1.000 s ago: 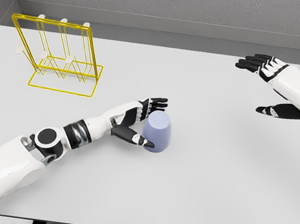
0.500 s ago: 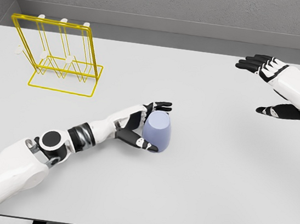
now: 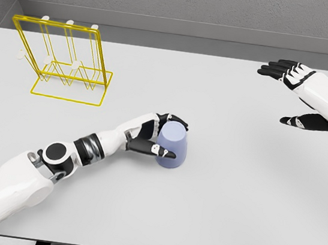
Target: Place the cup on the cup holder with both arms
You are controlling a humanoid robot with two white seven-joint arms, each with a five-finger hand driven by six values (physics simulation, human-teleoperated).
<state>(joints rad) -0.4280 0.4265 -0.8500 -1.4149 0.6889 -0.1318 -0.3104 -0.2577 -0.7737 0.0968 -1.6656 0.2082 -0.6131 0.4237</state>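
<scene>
A pale blue cup (image 3: 173, 146) stands upside down on the white table (image 3: 215, 195), near its middle. My left hand (image 3: 163, 136) is wrapped around the cup's left side, fingers curled over its top and thumb across its front. The yellow wire cup holder (image 3: 63, 60) with white-tipped pegs stands at the far left of the table, well apart from the cup. My right hand (image 3: 294, 94) hovers over the far right of the table with fingers spread and holds nothing.
A grey wall runs along the table's back edge and the left side. The left forearm (image 3: 88, 147) lies low across the table from the lower left.
The left hand's fingers have curled tighter around the cup, which shifted slightly. The right arm has not moved.
</scene>
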